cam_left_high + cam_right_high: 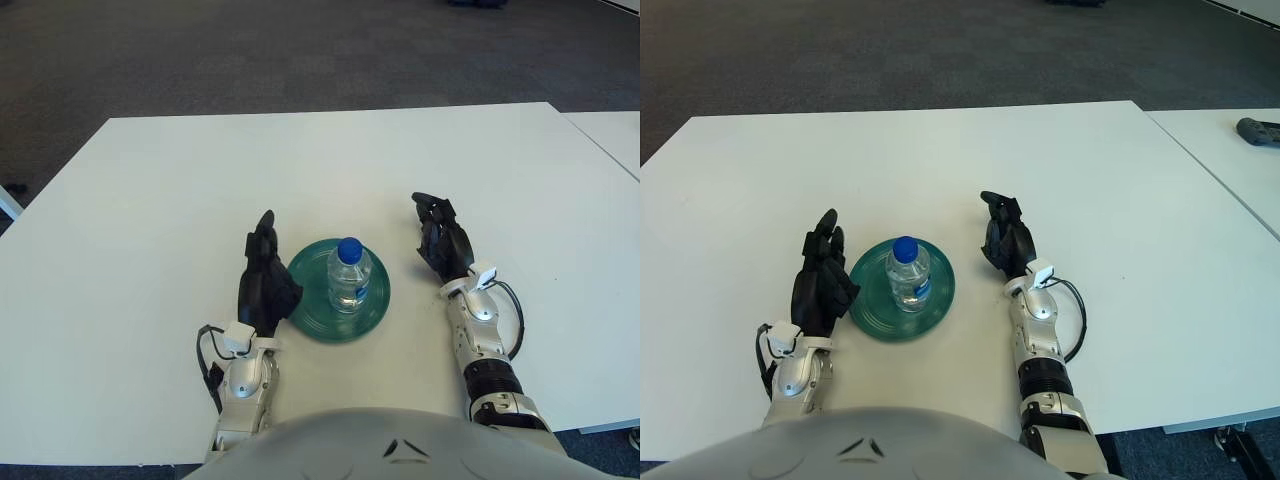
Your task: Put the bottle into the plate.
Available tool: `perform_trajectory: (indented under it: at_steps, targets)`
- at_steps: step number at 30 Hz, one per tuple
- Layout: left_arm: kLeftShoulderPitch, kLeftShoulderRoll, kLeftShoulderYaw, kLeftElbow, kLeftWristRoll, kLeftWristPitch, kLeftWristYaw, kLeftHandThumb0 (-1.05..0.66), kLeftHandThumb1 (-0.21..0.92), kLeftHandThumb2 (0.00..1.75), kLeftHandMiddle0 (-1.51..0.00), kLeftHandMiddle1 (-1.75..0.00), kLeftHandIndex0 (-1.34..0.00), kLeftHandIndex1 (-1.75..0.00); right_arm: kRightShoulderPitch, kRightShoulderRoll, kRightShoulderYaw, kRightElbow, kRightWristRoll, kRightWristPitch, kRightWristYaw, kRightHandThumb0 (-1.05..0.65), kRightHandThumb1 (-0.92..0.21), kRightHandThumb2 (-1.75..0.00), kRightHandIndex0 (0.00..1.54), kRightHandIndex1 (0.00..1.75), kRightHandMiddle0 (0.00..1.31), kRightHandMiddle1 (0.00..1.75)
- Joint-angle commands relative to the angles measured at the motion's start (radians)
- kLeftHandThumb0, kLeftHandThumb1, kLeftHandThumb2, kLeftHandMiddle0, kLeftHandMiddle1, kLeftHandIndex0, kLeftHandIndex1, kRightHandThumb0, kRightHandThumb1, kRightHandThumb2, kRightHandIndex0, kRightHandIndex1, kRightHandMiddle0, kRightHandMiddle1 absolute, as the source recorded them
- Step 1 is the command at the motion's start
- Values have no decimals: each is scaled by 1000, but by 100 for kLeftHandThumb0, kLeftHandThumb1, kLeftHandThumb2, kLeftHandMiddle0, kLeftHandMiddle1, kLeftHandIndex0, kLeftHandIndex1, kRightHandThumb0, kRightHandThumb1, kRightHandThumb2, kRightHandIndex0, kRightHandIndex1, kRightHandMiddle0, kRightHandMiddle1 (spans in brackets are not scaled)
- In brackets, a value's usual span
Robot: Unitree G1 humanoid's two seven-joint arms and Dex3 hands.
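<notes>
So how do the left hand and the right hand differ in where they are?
The left hand shows close to the left edge of the green plate, while the right hand sits further off, with bare table between it and the plate. Both hold nothing, and neither touches the bottle standing upright on the plate.

- No text, brand, number or sign is being read in either eye view.
- A label is being shown on the bottle (349,277), with a blue patch, but no lettering on it is being made out.
</notes>
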Motion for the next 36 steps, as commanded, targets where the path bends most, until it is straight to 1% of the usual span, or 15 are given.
perform_trajectory:
  at_steps: [1,3,7,10,16,22,26,29,36]
  targets:
    - [-13,-56,25,36,-12,-2,33,-57,92,107,-34,-3,0,-70,82,5,-20,98,30,-9,-2,-80,-92,-84,53,7,9,95]
    - [-16,-58,27,43,-15,-2,38,-56,92,107,-35,-3,0,-72,80,2,-22,101,30,-10,-3,-81,-92,-84,53,7,9,95]
    - [-45,-23,72,103,-70,-8,1,-53,92,108,-36,-3,0,-76,74,-7,-23,108,27,-12,-2,-82,-92,-84,53,7,9,95]
    - [-56,-13,81,133,-76,-15,-16,-53,92,108,-36,-3,0,-78,70,-11,-25,115,29,-12,0,-81,-92,-84,54,7,10,96]
    - [-76,12,88,177,-62,-18,-55,-52,92,108,-38,-3,0,-81,61,-18,-28,129,31,-15,7,-81,-92,-84,54,7,11,96]
    - [-92,25,107,212,-38,-7,-63,-52,92,109,-40,-3,-3,-84,54,-26,-32,135,32,-5,18,-81,-92,-85,54,7,10,96]
    - [-150,48,159,356,-71,-34,-95,-51,92,110,-42,-4,-5,-86,54,-29,-30,130,37,2,22,-83,-92,-85,53,6,10,95]
    - [-177,46,183,412,-94,-18,-113,-51,92,111,-43,-4,-7,-88,58,-28,-27,120,35,-1,22,-85,-92,-85,54,7,10,95]
    - [-193,35,203,442,-99,4,-133,-51,92,113,-45,-4,-9,-89,63,-25,-23,107,33,-8,20,-86,-92,-85,55,7,11,95]
